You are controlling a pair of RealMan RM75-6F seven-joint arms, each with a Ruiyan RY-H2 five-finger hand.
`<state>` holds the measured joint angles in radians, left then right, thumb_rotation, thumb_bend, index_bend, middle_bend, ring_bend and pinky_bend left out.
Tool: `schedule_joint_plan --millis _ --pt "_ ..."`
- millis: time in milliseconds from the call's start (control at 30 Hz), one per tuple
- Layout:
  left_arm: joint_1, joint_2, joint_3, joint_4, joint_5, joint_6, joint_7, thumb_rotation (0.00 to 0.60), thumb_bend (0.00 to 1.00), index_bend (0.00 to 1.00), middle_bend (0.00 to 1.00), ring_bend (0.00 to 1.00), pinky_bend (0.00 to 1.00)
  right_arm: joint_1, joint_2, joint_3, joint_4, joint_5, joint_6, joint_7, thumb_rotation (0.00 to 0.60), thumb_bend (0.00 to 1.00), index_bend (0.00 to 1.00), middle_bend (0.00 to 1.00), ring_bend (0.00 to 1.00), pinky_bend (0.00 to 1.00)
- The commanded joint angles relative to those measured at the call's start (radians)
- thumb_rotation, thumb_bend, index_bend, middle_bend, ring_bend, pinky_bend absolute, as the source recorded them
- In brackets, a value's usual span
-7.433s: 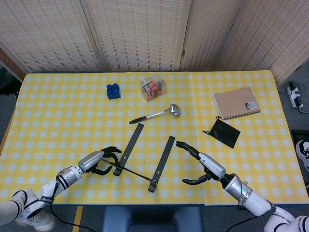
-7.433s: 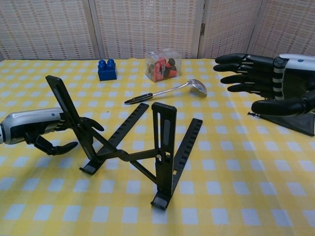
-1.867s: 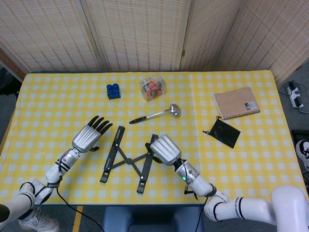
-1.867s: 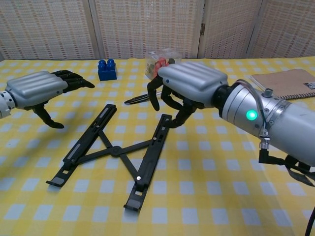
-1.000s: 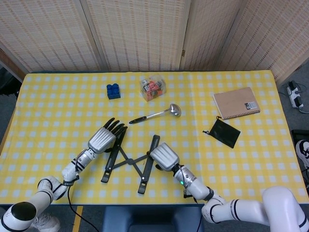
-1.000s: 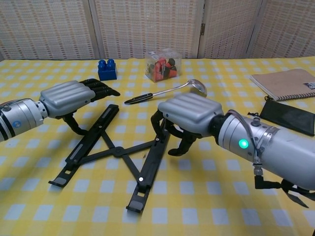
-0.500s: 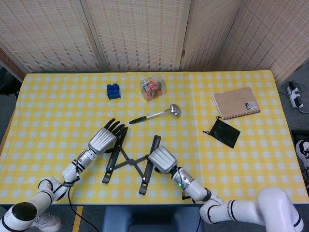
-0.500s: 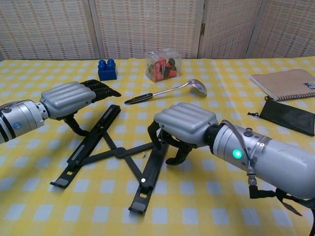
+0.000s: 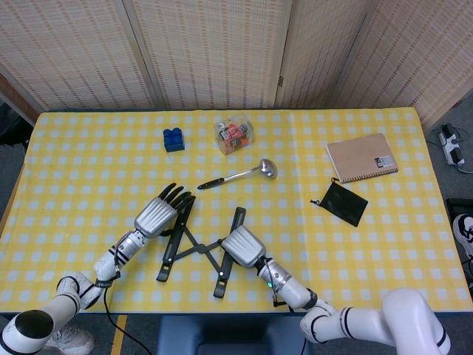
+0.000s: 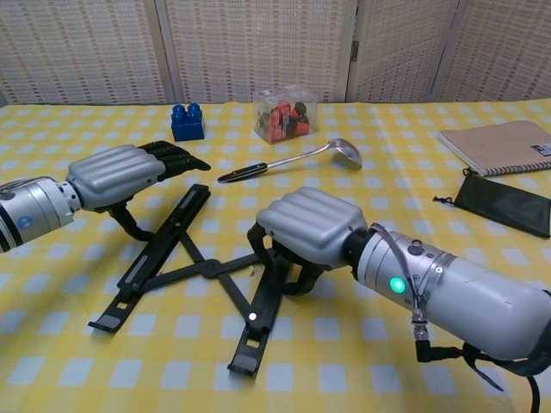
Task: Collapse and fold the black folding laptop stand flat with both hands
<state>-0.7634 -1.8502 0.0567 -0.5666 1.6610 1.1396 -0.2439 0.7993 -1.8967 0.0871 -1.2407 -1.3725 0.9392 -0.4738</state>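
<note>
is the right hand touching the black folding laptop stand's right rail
Touching. In the chest view, the right hand sits over the right rail of the black folding laptop stand, its dark fingers curled down around the rail with no gap visible.

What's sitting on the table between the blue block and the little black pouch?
In the head view, a clear box of small colourful pieces and a metal ladle lie between the blue block and the black pouch.

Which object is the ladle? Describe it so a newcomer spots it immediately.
Start at the yellow checked table and find the clear box of small parts near its far edge. Just nearer lies the ladle, the only shiny metal thing there, with a black handle tip.
</note>
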Motion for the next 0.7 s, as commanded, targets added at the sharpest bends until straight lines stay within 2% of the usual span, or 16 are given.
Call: schedule_joint_plan --millis 33,700 --pt "0.001 0.003 0.002 -0.008 0.000 0.000 -0.005 0.600 0.05 0.11 0.14 0.07 0.04 0.004 -0.015 0.003 0.017 -0.012 0.006 0.004 0.600 0.25 0.56 0.86 0.96 0.90" --pt "-0.009 0.034 0.020 -0.109 0.032 0.028 0.031 0.600 0.05 0.11 0.14 0.07 0.04 0.033 -0.105 0.043 0.086 -0.025 0.009 -0.007 0.600 0.25 0.56 0.86 0.95 0.90"
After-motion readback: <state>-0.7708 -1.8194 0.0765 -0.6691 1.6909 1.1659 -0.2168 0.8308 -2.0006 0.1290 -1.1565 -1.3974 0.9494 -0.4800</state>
